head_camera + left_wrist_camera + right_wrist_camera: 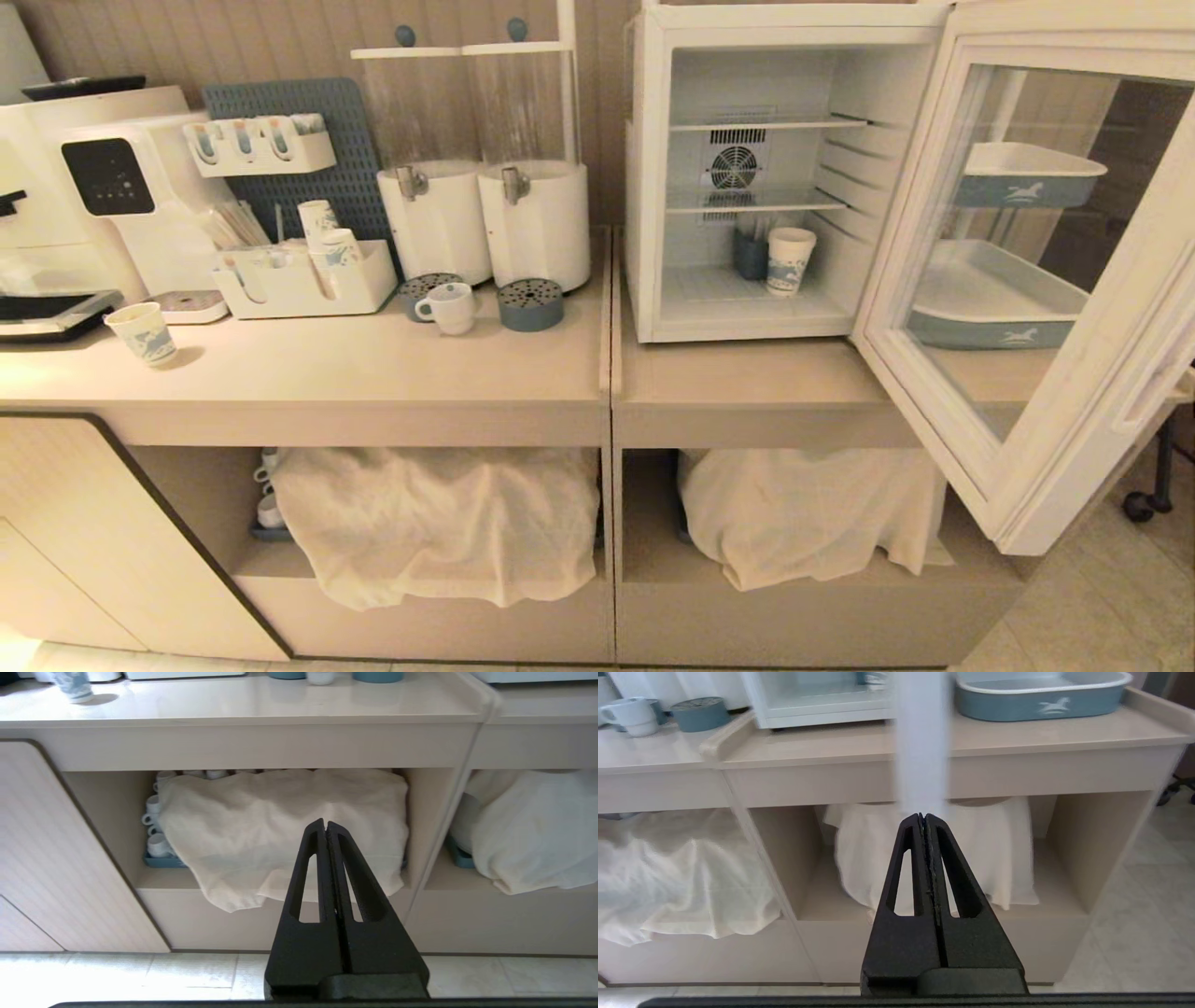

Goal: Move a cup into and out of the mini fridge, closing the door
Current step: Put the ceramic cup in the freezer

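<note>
The cup, small, white and with a loop handle, stands on the counter in front of the two white dispensers; it also shows in the right wrist view. To its right the mini fridge stands open, a patterned paper cup on its floor. The door is swung wide out to the right, and its edge shows as a blurred pale band. My left gripper is shut and empty, low before the cabinet's lower shelf. My right gripper is shut and empty, just under the door's edge. Neither arm shows in the head view.
A paper cup stands at the counter's left near a white machine. An organiser tray and two dispensers line the back. Blue-grey trays sit behind the open door. Cloths cover the lower shelves.
</note>
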